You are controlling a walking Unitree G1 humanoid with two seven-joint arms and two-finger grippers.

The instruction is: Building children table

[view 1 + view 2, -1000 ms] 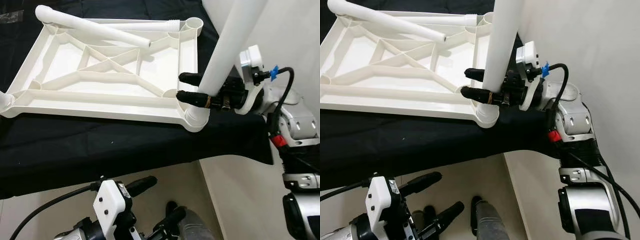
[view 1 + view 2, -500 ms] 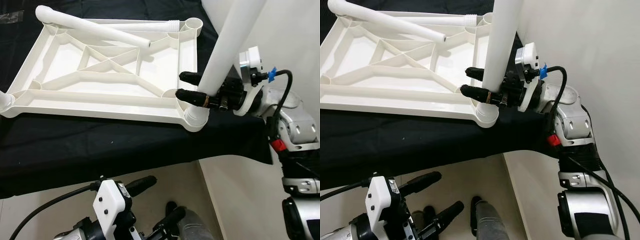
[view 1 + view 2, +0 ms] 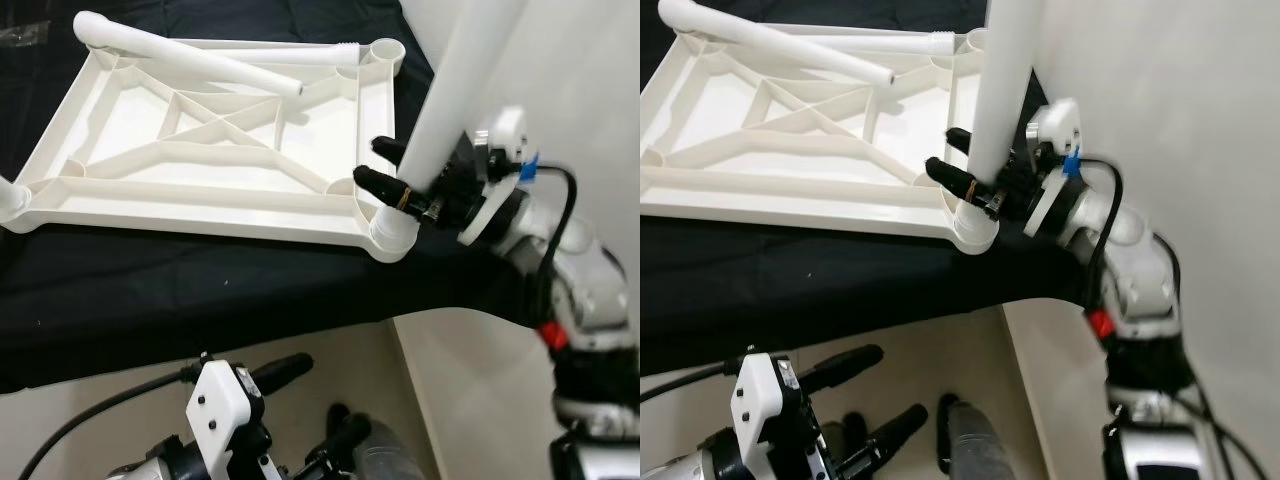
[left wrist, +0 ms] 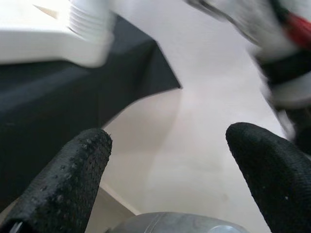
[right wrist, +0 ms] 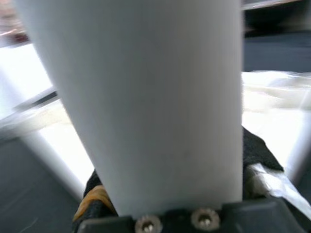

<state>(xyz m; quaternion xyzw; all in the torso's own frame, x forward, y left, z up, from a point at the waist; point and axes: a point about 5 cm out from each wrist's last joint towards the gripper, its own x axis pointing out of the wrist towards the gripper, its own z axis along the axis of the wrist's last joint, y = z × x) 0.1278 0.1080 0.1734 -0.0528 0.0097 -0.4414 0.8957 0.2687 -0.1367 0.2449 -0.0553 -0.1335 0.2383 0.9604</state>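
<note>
right arm swung inward | right gripper [image 3: 392, 172] clasps table leg [image 3: 455, 90] | loose leg [image 3: 180, 52] on tabletop [image 3: 200, 195]

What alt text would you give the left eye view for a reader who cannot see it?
The right gripper clamps a white table leg standing in the near right corner socket of an upside-down white tabletop on a black cloth. A loose leg lies across the tabletop's far side, and the left gripper hangs low over the floor.

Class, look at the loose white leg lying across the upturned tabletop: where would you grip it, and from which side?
Grip the loose leg mid-shaft from above, fingers straddling its width. It lies slanted across the tabletop's ribs, so its round shaft is exposed on top, while only its far-left end sits close to the rim.
</note>
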